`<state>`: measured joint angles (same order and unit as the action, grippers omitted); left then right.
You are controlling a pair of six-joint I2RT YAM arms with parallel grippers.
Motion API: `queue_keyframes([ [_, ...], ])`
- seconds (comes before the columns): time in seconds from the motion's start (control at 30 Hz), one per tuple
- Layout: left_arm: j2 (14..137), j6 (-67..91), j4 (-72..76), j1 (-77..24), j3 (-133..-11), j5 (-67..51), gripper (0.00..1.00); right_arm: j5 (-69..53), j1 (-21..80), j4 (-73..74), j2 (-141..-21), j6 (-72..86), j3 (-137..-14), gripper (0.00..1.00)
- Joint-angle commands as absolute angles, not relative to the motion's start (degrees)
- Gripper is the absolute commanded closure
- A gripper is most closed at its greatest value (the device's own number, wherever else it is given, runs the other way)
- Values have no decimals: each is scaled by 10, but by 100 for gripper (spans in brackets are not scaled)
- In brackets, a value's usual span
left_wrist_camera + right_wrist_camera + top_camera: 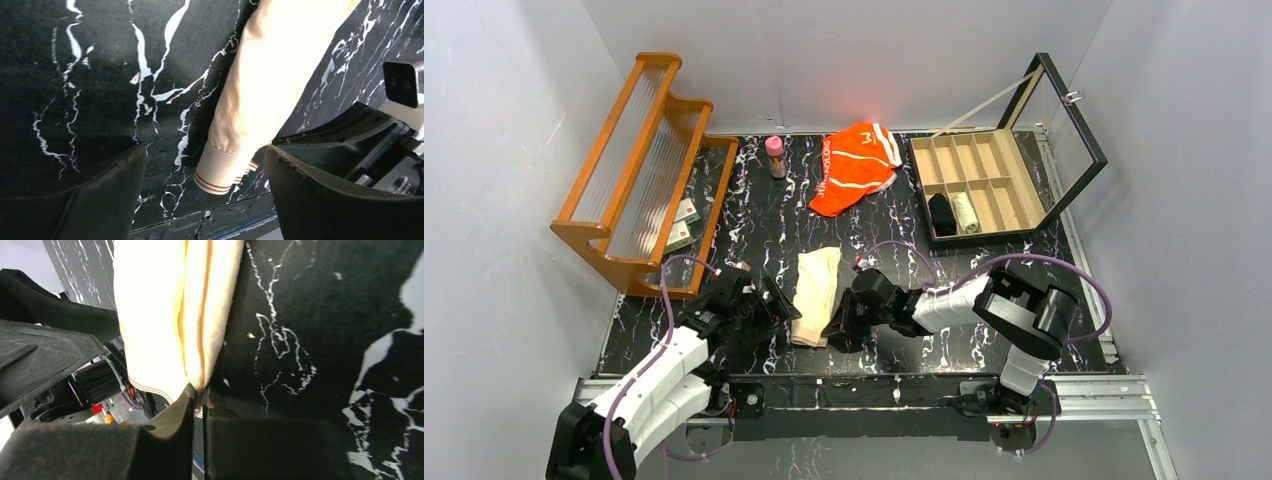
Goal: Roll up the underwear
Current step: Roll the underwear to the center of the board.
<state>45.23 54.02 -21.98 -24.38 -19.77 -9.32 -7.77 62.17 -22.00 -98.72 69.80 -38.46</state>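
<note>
Two end effectors flank the beige underwear (816, 288), a folded strip on the desk (764, 225) whose long axis runs away from the arms. Left of its near end, the left end effector (769, 303) stands spread, with the hem inside its gap and apparently untouched. Right of that end, the right end effector (839, 318) is pinching the hem, so it seems better placed to start rolling. The orange underwear (856, 165) lies well beyond.

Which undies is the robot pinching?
The plain beige underwear, its near end pinched by the right gripper. The orange striped underwear lies far back, untouched.
</note>
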Motion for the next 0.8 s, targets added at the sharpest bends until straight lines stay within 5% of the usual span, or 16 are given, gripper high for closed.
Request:
queue_keyframes([
  [0.0, 473, 539, -200, -243, -179, -118, 17, -74, 601, -190, -992, 680, -344, 93],
  [0.2, 467, 548, -167, -246, -146, -142, 35, -102, 592, -207, -1016, 678, -337, 93],
  [0.77, 487, 545, -115, -269, -107, -163, 58, -104, 589, -235, -1027, 690, -322, 92],
])
